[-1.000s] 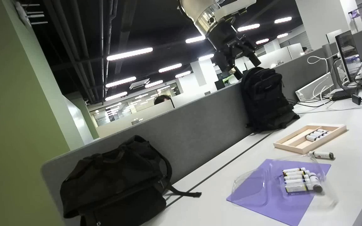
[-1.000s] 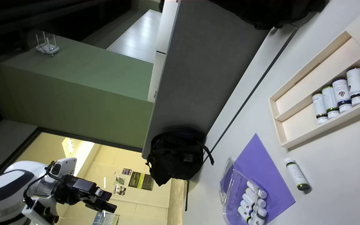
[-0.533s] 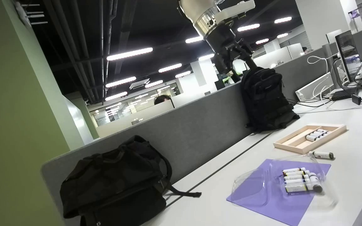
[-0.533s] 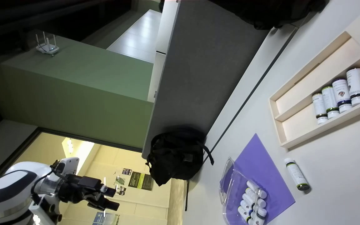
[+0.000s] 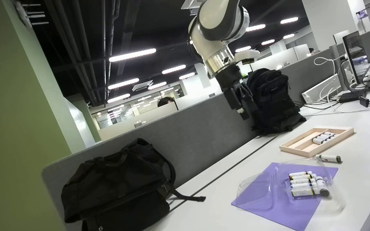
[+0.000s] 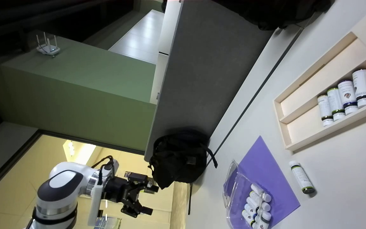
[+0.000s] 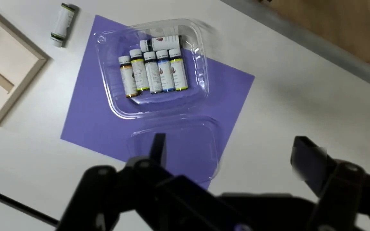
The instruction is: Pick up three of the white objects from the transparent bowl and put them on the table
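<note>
The clear bowl (image 7: 201,75) is sitting open side up, its thin see-through walls catching streaks of light. Six white bottles (image 7: 153,77) are resting in it, all on their sides. Five of them are lying side by side in a row, their white caps all pointing the same way, with narrow orange, yellow and blue bands showing on most. The sixth bottle (image 7: 167,43) is lying crosswise by their cap ends. Another bottle (image 7: 63,23), white-capped and dark-based, is lying on its side directly on the flat, pale table (image 7: 262,128), outside the bowl and near it.
</note>
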`<state>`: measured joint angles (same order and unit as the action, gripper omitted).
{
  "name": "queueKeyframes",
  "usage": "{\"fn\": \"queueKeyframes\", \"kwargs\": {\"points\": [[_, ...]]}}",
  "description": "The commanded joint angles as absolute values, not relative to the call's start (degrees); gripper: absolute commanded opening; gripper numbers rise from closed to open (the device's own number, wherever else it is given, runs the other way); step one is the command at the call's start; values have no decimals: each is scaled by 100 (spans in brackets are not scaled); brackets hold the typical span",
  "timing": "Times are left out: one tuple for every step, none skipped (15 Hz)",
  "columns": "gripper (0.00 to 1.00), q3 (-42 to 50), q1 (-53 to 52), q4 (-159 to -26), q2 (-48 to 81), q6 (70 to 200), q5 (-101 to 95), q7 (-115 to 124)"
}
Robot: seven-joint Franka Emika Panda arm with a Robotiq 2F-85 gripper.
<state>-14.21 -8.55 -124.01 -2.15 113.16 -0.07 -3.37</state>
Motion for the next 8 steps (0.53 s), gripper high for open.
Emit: {"fn": "queueKeyframes", "kwargs": {"points": [[100, -1224, -901, -12497, 201, 11343, 92, -974], [100, -1186, -878, -12539, 369, 11349, 52, -1043], [100, -1147, -861, -12547, 499, 11301, 17, -1081], [100, -1086, -856, -12486, 692, 11097, -158, -646], [100, -1026, -860, -12386, 872, 10852, -304, -412], [100, -1081, -889, -12546, 631, 11165, -106, -815], [100, -1034, -875, -12542, 767, 11088, -167, -734], [100, -1008, -860, -12530, 864, 11060, -207, -688]]}}
